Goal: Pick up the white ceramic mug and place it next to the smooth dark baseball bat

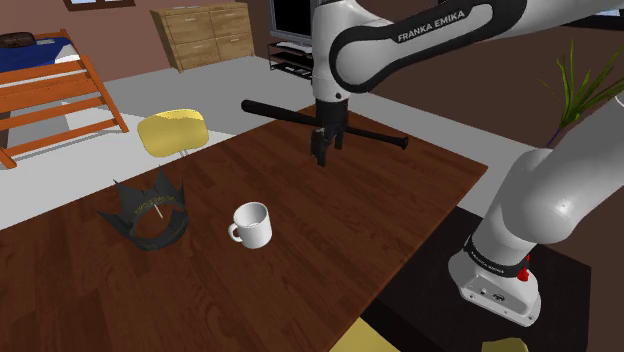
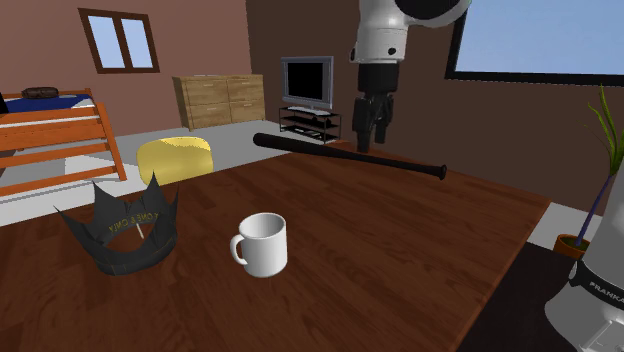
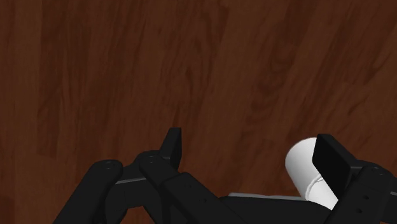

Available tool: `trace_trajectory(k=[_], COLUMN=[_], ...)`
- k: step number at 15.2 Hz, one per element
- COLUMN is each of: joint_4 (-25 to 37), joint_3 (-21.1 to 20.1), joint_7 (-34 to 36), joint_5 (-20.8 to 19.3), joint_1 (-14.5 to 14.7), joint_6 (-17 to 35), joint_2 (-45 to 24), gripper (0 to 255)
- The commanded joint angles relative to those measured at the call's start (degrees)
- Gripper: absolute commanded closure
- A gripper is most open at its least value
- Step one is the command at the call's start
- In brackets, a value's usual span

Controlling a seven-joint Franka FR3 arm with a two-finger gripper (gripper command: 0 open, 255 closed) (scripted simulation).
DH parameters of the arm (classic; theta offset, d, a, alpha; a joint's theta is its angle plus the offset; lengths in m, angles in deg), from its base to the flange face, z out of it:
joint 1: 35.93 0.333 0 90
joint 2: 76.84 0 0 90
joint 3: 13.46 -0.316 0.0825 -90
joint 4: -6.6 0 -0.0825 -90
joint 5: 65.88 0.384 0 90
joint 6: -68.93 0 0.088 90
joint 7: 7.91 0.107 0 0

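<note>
Gripper point(image 1: 320, 158) spread, above table point(image 1: 330, 250) near bat point(image 1: 285, 114); mug point(image 1: 252, 224) upright, well apart.

The arm's upper link point(image 1: 440, 35) carries the brand FRANKA EMIKA in white capitals on its dark band, as seen in the shoulder view. In the second exterior view, the arm's base point(image 2: 598, 300) shows the letters FRANK, cut off at the picture's edge. The dark crown point(image 1: 148, 212) on the table point(image 1: 300, 260) bears yellow lettering along its band, but it cannot be read.
</note>
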Motion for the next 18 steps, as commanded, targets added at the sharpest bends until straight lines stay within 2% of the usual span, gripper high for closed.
trace_trajectory(k=[1, 10, 18], joint_4=[1.8, 13.9, 30.0], joint_3=[-1.3, -5.4, -5.2], joint_7=[1.7, 11.3, 18.7], joint_5=[-0.7, -7.5, -14.9], joint_1=[0.2, 2.6, 7.9], joint_6=[2.1, 8.9, 9.7], joint_2=[-3.9, -23.4, -41.8], gripper=[0, 0, 0])
